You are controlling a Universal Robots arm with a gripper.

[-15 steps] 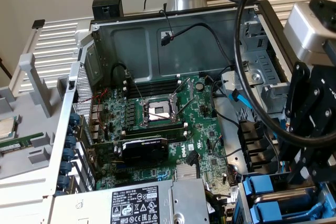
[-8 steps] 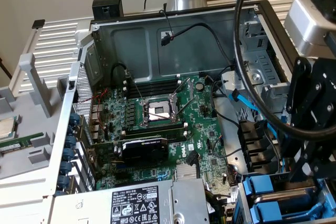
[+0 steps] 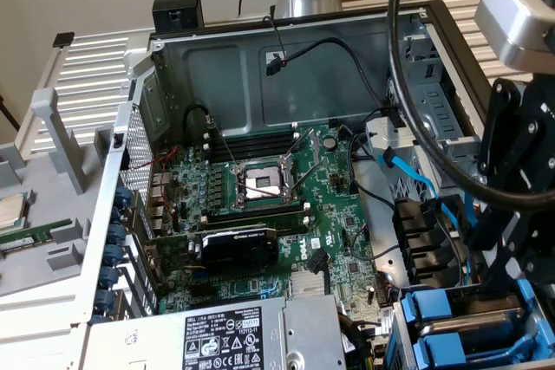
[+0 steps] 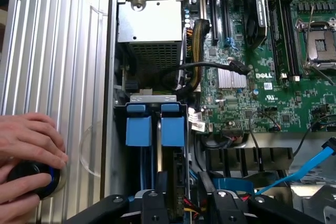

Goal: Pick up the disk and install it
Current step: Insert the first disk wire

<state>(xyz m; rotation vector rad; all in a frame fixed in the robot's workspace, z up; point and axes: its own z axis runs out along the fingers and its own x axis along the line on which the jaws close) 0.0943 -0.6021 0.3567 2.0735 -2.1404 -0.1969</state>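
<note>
The disk [image 4: 172,124] stands on edge in the drive bay at the case's corner, its blue plastic end facing the power supply. A second blue-railed drive tray [image 4: 138,124] sits right beside it, on the side nearer the case wall. My gripper [image 4: 182,183] is over the bay with its black fingers apart, not shut on the disk. In the exterior view the black gripper [image 3: 510,249] hangs at the right, just above the two blue ends [image 3: 431,308] in the bay.
The open case holds the green motherboard [image 3: 286,205] with an empty processor socket [image 3: 260,184], a black graphics card [image 3: 238,244] and the silver power supply [image 4: 149,22]. Blue and black cables [image 4: 310,166] lie next to the bay. A person's hand [image 4: 26,142] rests on a black knob [image 4: 29,179] on the ribbed table.
</note>
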